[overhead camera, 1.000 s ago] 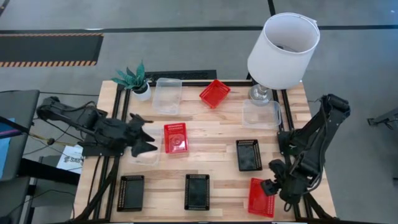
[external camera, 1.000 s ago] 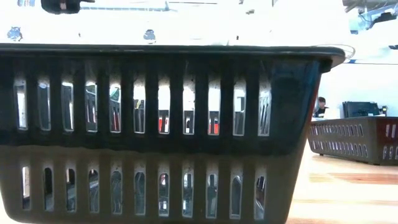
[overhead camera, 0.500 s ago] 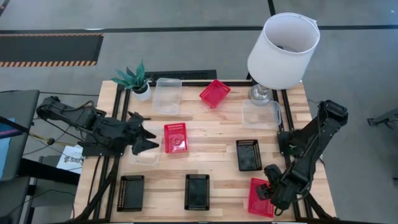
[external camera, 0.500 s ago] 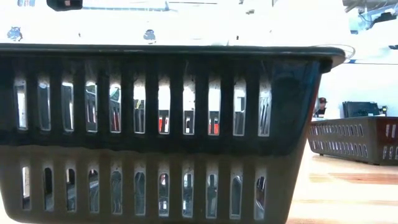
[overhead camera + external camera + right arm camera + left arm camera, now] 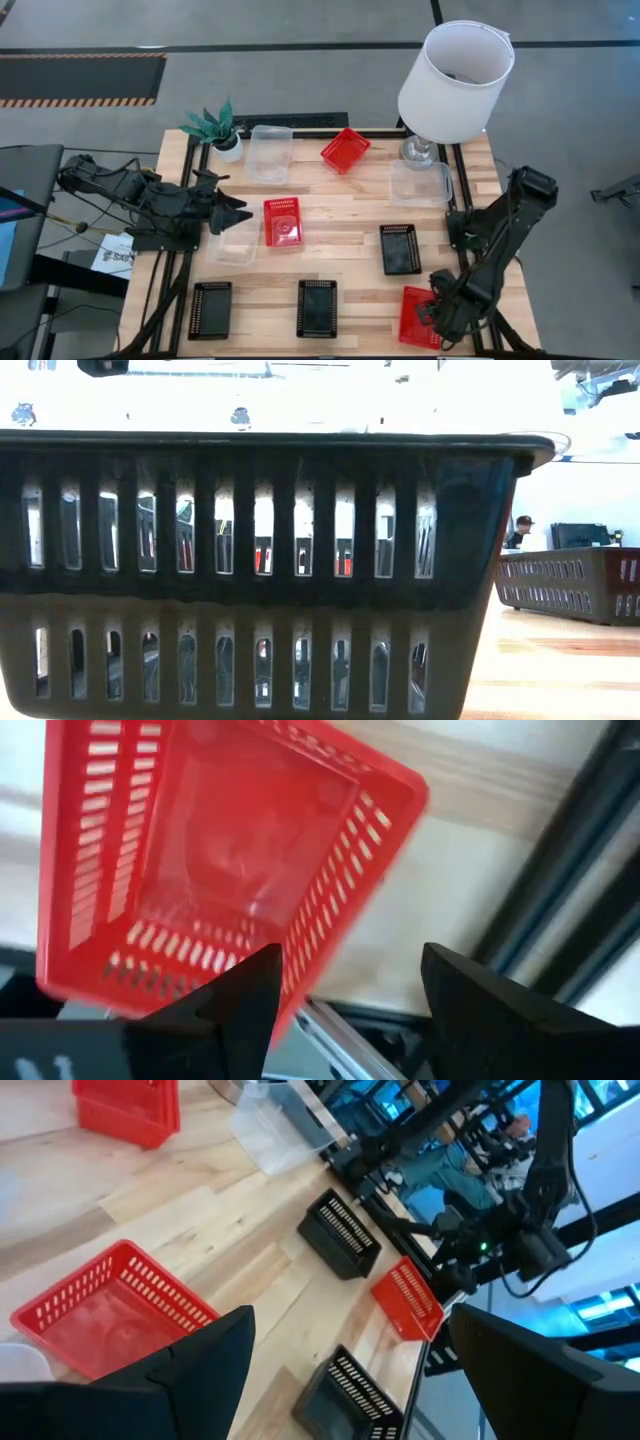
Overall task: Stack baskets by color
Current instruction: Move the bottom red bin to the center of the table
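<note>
Nine baskets spread unstacked over the table: red basket at near right corner, under right gripper, fingers spread, nothing pinched. Clear basket at left, just beside left gripper, likewise spread, empty. Another red basket close by.

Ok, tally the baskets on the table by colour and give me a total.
Red baskets: 3
Black baskets: 3
Clear baskets: 3
Total: 9 baskets
</note>
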You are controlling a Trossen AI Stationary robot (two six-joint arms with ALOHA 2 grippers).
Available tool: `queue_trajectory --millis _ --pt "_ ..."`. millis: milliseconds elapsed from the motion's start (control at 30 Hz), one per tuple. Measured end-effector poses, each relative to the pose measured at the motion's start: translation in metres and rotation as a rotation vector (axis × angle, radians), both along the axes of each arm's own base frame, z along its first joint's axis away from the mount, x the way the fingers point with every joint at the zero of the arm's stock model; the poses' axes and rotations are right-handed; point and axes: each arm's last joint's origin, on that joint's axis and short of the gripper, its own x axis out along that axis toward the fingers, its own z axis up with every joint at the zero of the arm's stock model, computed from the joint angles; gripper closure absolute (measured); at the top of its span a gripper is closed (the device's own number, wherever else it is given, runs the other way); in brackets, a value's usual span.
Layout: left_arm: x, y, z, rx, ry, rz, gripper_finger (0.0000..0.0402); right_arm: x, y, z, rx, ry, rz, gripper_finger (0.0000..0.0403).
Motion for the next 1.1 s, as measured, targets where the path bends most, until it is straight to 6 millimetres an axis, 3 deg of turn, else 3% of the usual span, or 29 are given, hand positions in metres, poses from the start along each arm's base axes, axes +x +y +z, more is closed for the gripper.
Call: queue_trajectory --millis 233,400,533,833,1100 --pt "0.0 0.0 0.0 -0.022 -0.004 0.013 0.0079 0.013 0.016 -0.026 0.002 0.001 -0.013 0.0137" --pt "0.0 0.0 0.0 -0.04 -0.008 0.021 0.0079 0.014 0.018 -0.03 -0.012 -0.016 -0.029 0.0151" --pt "0.0 0.0 0.0 -0.038 -0.008 0.021 0.0079 0.014 0.012 -0.027 -0.042 -0.003 -0.052 0.02" --pt "0.0 0.0 0.0 -0.032 -0.004 0.019 0.0079 0.012 0.009 -0.026 -0.063 0.015 -0.042 0.0382" --pt "0.0 0.002 0.0 0.009 -0.009 0.047 0.0079 0.011 0.011 -0.023 -0.006 0.038 -0.033 0.0392"
